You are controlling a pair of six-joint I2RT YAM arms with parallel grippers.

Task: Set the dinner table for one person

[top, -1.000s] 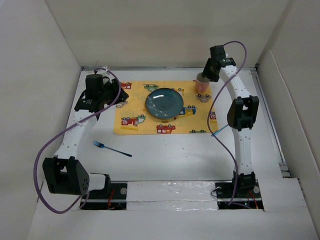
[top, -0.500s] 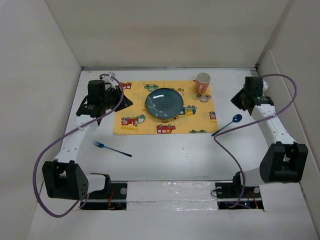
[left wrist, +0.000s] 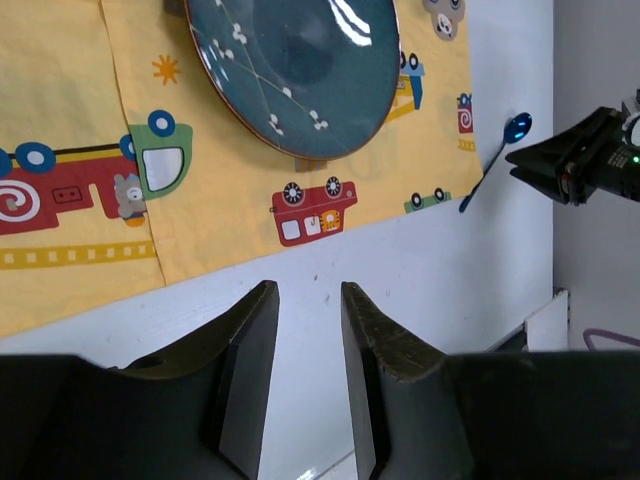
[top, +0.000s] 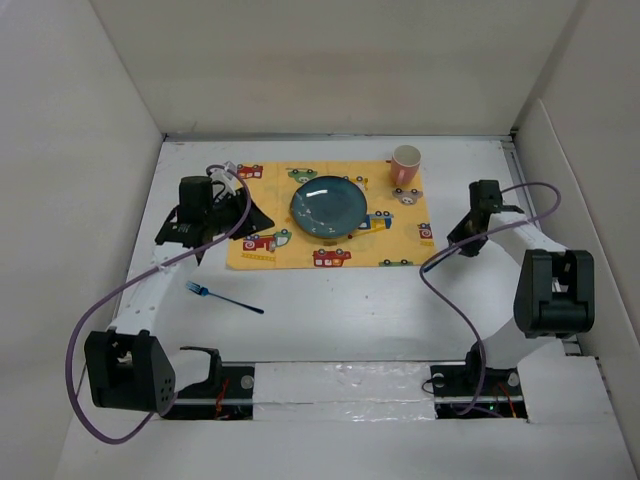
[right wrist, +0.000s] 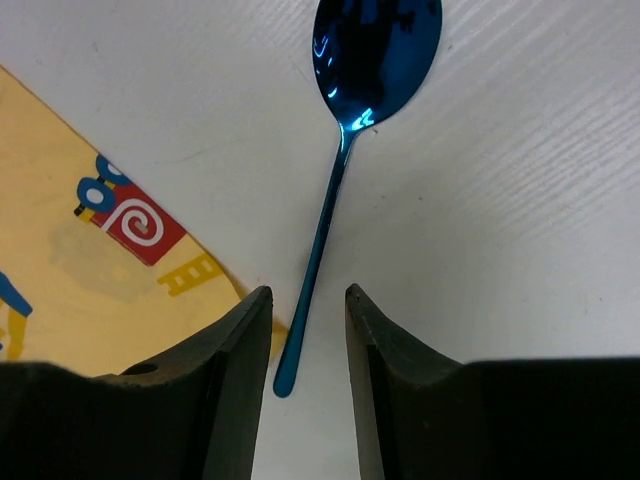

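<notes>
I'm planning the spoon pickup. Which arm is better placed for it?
Right. The right hand hovers directly over the spoon, handle lined up between its open fingers. The left hand sits at the placemat's opposite edge.

1. You find the placemat (top: 290, 250) on the far middle of the dinner table (top: 350, 310).
2. The plate (top: 329, 207) sits on the placemat's middle. The cup (top: 405, 164) stands on its far right corner.
3. The spoon (right wrist: 345, 200) lies on the table just right of the placemat, under your right gripper (right wrist: 305, 310).
4. The fork (top: 222, 297) lies on the table near-left of the placemat, apart from it. Your left gripper (left wrist: 308, 300) hangs at the placemat's left edge.
</notes>
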